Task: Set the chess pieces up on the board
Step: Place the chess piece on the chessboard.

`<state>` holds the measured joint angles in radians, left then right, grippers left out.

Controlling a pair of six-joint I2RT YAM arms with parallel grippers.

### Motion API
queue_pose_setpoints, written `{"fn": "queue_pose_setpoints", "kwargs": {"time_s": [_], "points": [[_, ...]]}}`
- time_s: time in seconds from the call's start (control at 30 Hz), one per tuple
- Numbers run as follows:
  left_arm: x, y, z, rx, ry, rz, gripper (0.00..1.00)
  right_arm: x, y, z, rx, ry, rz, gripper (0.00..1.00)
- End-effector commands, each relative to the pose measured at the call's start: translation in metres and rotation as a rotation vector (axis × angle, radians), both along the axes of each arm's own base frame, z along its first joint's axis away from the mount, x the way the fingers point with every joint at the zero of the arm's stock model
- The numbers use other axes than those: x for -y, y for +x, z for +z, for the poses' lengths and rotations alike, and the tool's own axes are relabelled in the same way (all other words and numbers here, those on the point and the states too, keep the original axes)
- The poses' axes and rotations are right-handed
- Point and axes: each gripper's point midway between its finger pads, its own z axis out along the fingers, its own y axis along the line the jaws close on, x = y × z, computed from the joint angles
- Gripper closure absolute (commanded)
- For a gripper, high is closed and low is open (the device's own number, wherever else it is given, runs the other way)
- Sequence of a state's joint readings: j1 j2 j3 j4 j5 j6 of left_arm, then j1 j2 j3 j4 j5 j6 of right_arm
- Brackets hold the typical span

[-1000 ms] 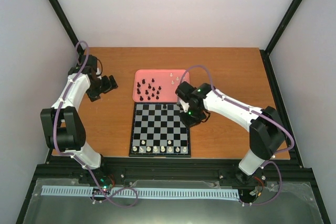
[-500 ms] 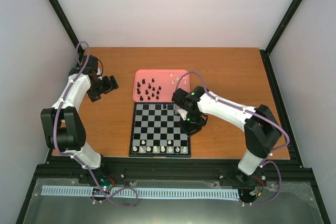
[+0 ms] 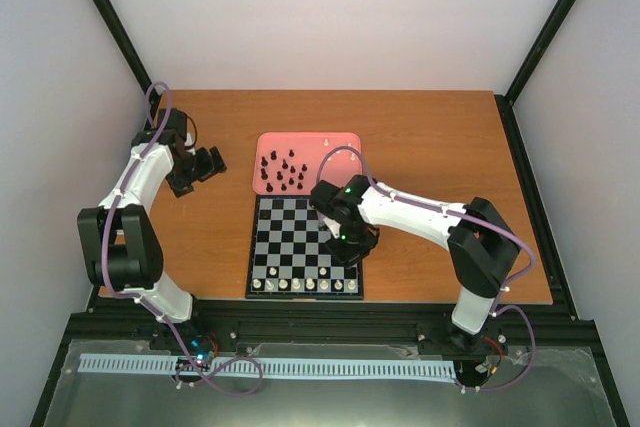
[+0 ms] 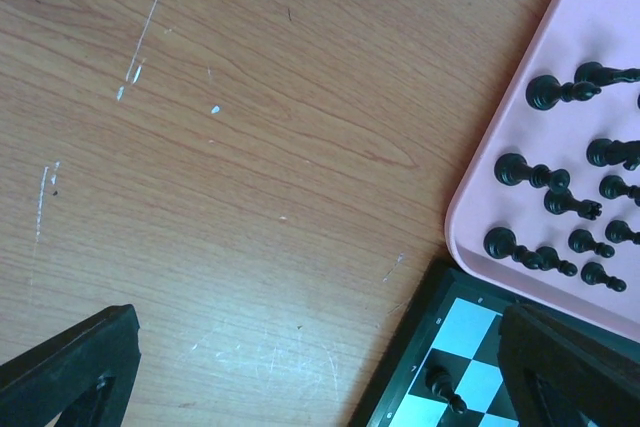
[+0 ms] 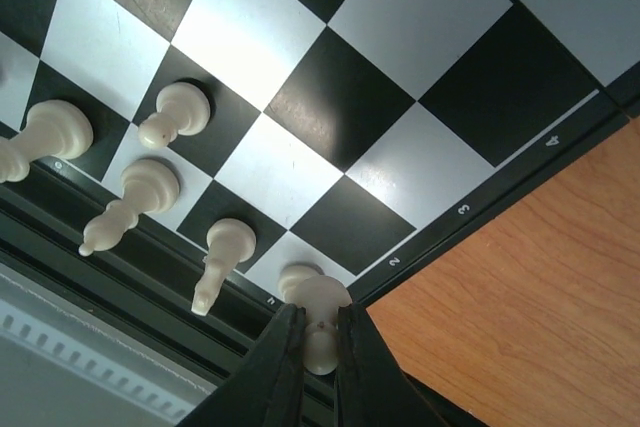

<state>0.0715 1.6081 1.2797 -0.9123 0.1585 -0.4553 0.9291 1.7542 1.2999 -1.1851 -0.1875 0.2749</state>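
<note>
We count the chess pieces point(image 5: 130, 202) as only partly placed. Cream-white ones stand along the near edge row of the board point(image 3: 282, 247), with two small pawn-like pieces point(image 5: 175, 112) a row further in, and a lone black piece point(image 4: 440, 387) on the far row. The near right corner square looks filled. Just above it hangs a cream-white piece point(image 5: 318, 292), pinched between the closed fingers of the right gripper point(image 5: 320, 315) (which figure it is, we cannot tell). Setting it down on the second row, in front of the corner piece, seems to us the step in hand. Most of the job is left: the crowd of black figures point(image 4: 545, 179) stands in the pink tray point(image 3: 265, 142) beyond the board, with at least one stray white piece point(image 3: 325, 140). The left gripper point(image 3: 205, 163) sits apart over the wooden table point(image 3: 430, 127), fingers spread wide, holding nothing.
</note>
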Motion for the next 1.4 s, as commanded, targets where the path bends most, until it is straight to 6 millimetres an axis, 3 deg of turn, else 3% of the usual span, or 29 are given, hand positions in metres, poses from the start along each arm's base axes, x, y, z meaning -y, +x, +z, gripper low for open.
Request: {"fn": "queue_pose_setpoints", "kwargs": {"time_s": [0.0,0.83,1.37], "points": [[0.004,0.002,0.012,0.051,-0.004,-0.021,0.00,-0.002,0.000,-0.011,0.002,-0.015,-0.014,0.91],[0.005,0.004,0.006,0.034,-0.012,-0.023,0.00,0.008,-0.006,-0.041,-0.048,-0.091,-0.027,0.90],[0.004,0.006,0.004,0.028,-0.010,-0.022,0.00,0.009,-0.004,-0.044,-0.054,-0.092,-0.020,0.81]]}}
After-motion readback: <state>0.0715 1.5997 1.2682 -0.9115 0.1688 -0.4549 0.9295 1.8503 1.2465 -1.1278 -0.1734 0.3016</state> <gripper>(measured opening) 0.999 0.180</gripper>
